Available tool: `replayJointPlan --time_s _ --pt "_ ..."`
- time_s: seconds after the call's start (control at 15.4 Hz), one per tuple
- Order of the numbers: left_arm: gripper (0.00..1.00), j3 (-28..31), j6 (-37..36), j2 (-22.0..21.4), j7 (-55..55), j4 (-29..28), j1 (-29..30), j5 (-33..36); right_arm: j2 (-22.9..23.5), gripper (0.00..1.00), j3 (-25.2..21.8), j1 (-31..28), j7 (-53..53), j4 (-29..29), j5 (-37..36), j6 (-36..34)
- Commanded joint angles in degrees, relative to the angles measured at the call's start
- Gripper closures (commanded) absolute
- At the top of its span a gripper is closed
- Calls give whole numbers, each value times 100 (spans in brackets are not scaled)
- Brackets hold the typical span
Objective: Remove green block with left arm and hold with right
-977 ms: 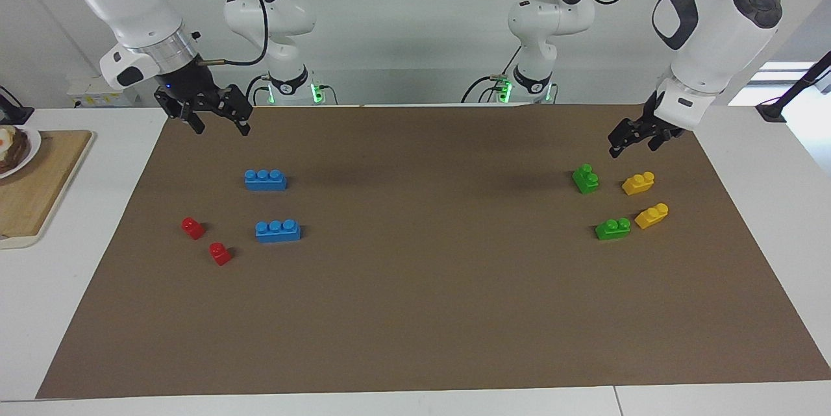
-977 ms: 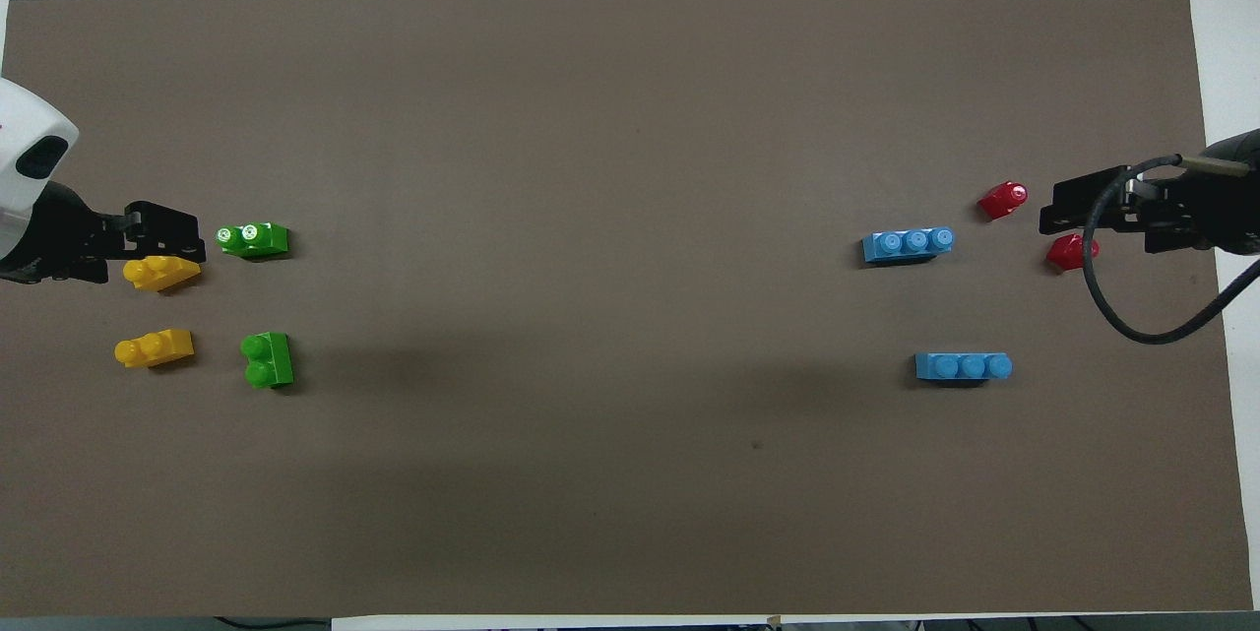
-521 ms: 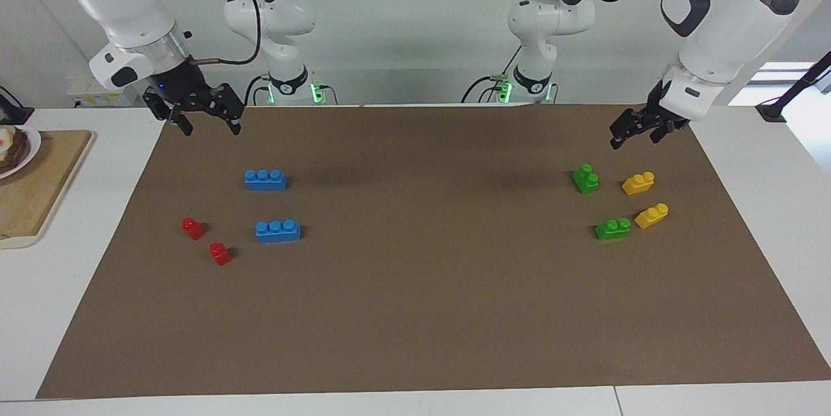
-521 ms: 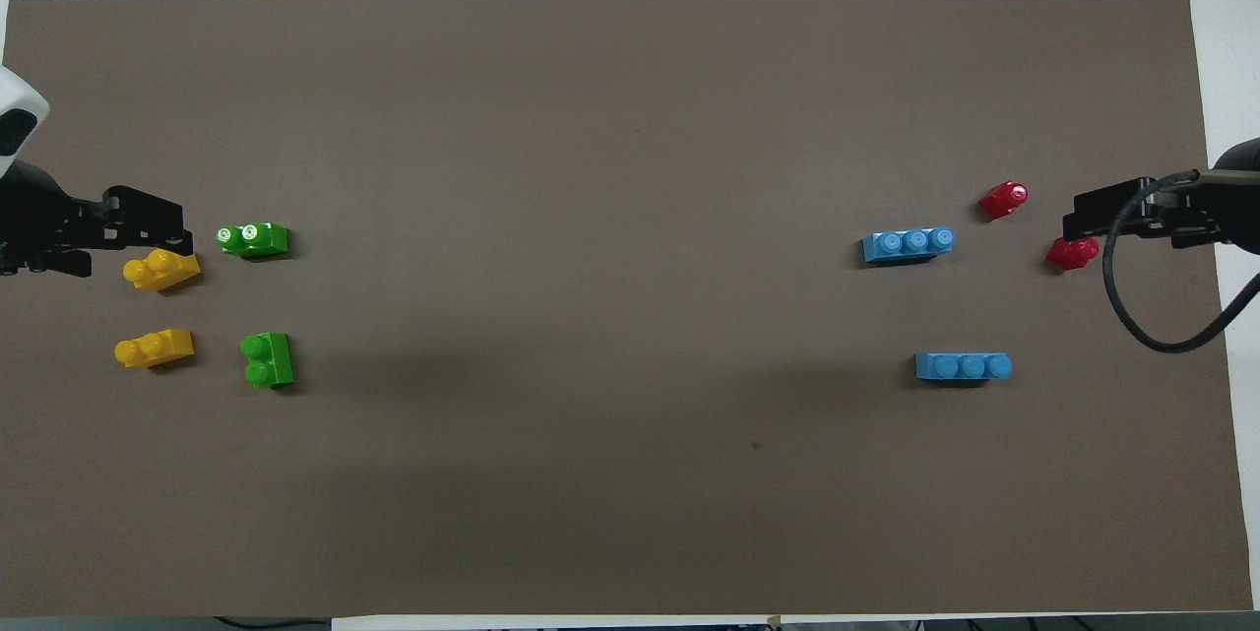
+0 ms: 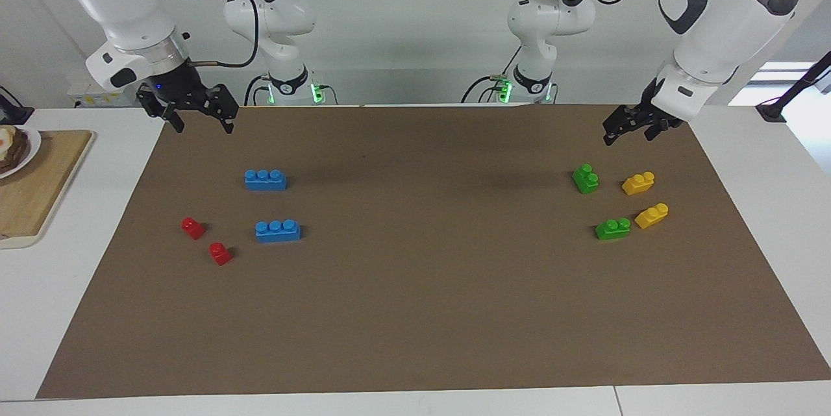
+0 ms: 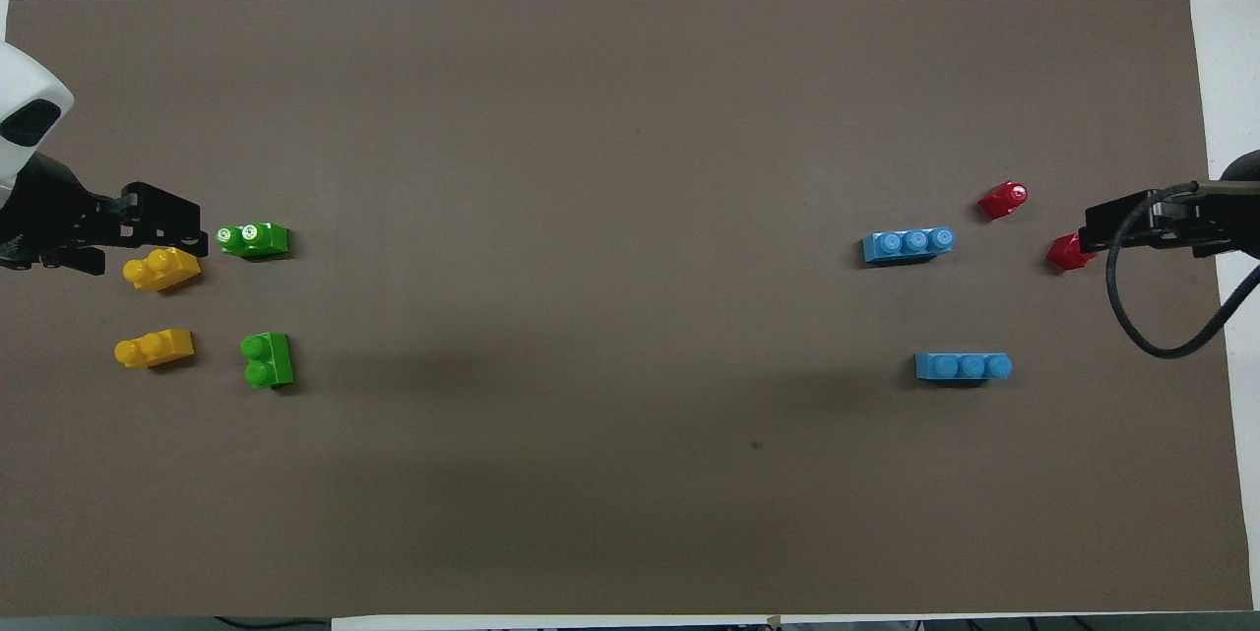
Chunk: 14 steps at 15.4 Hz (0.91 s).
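A: Start big. What's on the worktop (image 5: 415,312)?

B: A brown mat with loose bricks. Toward the left arm's end lie two green blocks, one (image 5: 585,178) nearer the robots and one (image 5: 613,228) farther, with two yellow bricks (image 5: 638,183) beside them. Toward the right arm's end lie two blue bricks (image 5: 265,180) and two small red ones (image 5: 193,228). Every brick lies apart from the others.

A: Which step is this, then?

B: By my reading, nothing has been gripped yet. Both arms hang raised near their own corners.

A: And the next move?

B: The left end effector (image 5: 628,130) would need to come down over a green block, probably the nearer one, and straddle it.

A: State of the end effectors?

B: Left one spread wide, empty, touching nothing. The right end effector (image 5: 195,116) is equally released, over the mat's corner, holding nothing.
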Motion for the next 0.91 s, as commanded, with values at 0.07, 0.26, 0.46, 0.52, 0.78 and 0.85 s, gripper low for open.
replayJointPlan --time_s 0.07,0.26,0.46,0.52,0.78,0.85 --pt "0 56 -193 -84 83 142 -99 85 -114 0 32 -60 -136 -107 -124 -85" --pt "0 -6 -149 -66 83 274 -99 147 -114 0 32 -60 -136 -107 -124 -76" --pt "0 20 -61 -66 249 239 -64 235 -114 0 23 -60 -145 -116 -133 -76" --pt "0 20 -113 -75 250 221 -63 235 -114 0 23 -60 -145 -116 -142 -76" --pt "0 20 -131 -93 171 177 -81 218 -114 0 23 -60 -163 -107 -159 -76" --pt "0 29 -131 -93 179 169 -81 218 -114 0 23 -60 -215 -107 -220 -76"
